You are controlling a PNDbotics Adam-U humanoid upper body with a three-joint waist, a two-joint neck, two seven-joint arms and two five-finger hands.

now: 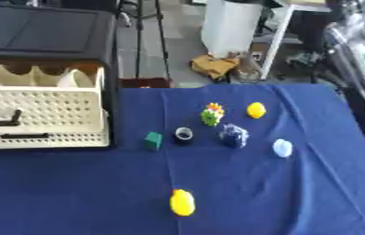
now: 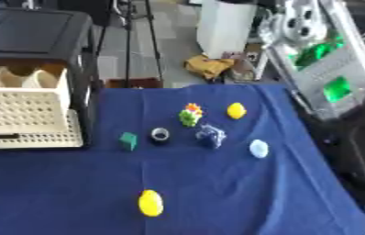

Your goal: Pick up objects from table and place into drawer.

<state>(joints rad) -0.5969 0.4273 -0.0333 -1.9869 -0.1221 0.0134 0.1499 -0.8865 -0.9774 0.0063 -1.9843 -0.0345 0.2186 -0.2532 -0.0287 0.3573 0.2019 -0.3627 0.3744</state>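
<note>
The blue tabletop [image 1: 298, 202] has small toys spread apart for easy grabbing, the open drawer [image 1: 41, 119] waits at its left edge, and a robot hand shows at the upper right.

blue tablecloth [image 1: 282, 197], white bin [image 1: 230, 25], brown rag [image 1: 214, 65]

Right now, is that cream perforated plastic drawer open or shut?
Open. The cream perforated plastic drawer juts out from the black cabinet over the blue tablecloth, its compartments visible from above.
</note>
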